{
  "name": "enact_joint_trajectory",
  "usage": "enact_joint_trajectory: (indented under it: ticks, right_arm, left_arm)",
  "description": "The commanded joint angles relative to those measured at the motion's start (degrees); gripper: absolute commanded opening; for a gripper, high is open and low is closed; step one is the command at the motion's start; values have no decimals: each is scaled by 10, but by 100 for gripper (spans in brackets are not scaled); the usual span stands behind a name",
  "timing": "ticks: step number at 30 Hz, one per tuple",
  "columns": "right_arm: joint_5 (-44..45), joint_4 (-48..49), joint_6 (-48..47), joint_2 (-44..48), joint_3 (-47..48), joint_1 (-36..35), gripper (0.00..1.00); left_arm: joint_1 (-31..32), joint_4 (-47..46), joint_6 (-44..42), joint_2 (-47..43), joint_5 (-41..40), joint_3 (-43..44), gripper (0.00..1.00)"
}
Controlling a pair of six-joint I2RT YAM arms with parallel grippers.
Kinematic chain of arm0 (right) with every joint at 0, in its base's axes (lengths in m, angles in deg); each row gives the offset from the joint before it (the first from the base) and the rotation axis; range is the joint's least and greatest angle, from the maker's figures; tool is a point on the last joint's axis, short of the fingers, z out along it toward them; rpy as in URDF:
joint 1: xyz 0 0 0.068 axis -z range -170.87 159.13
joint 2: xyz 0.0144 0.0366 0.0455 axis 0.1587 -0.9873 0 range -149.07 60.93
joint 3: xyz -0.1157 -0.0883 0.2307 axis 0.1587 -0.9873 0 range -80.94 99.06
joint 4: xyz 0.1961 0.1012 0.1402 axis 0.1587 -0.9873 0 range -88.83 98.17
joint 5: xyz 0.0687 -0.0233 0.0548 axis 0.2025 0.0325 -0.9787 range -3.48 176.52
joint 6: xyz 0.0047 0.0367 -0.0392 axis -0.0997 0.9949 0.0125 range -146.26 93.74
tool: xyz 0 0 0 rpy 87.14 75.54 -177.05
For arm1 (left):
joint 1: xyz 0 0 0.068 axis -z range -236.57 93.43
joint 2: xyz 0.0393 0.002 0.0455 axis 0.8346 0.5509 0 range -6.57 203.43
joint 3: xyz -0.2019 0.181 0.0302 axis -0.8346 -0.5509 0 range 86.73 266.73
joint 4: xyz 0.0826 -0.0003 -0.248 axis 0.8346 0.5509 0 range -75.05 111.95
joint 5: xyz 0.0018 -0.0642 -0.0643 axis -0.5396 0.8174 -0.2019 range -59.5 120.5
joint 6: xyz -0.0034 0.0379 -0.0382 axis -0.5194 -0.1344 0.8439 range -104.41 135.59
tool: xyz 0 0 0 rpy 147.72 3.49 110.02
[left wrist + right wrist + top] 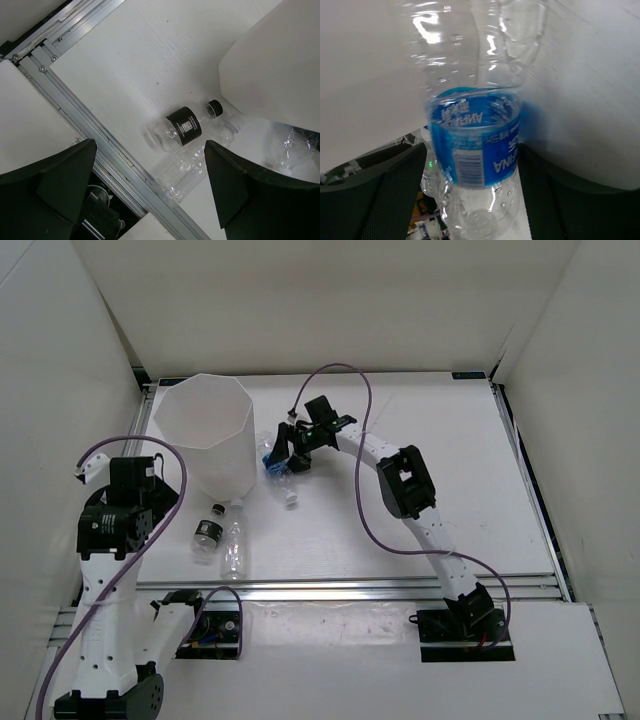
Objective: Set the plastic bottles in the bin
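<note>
Blue-labelled clear plastic bottle [272,464] [472,145] sits in the right gripper [283,452] [471,150], which is closing on it at the label. In the right wrist view a black finger [395,200] stands at each side of the blue band, and the dented clear body runs up to the top of the frame. In the top view this bottle is just left of centre, on a slant from upper left to lower right. It is close beside the right wall of the tall white translucent faceted bin [215,455]. It rests on the white table [400,540].

Two more bottles lie on the table below the bin, lower left of centre. One is a short clear bottle with a dark label and black cap [207,532] [181,131]. Just to its right is a plain clear bottle with a white cap [233,548] [192,162]. They lie side by side, with their caps toward the bin's base.

The left gripper [150,142] is spread wide and holds nothing. In the left wrist view its dark fingers fill the lower corners, and both lying bottles show between them, farther off. The bin wall fills the upper right, and a grey aluminium rail [75,105] crosses diagonally at the left.
</note>
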Motion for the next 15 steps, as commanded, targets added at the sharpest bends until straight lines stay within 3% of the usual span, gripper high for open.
enact_joint_trajectory:
  ticks: [1,2,5,11,14,15]
  right_arm:
    - [-14,2,16,-23,-5,-2,75]
    - [-14,-4,16,-17,-13,-2,65]
    - [-14,-16,9,21,-57,14,47]
    - [49,-32,-17,182,-136,53,32]
    - [99,-32,-23,272,-122,58,29]
    - [153,-32,-11,301,-93,58,29]
  left_arm:
    - [2,41,-8,-13,-13,17,100]
    - [2,41,-8,-18,-13,11,100]
    - [2,41,-2,-24,-8,-2,100]
    - [2,1,-2,-18,3,-14,100]
    - [2,-14,-2,-12,3,-19,100]
    - [2,-23,-2,-12,3,-19,100]
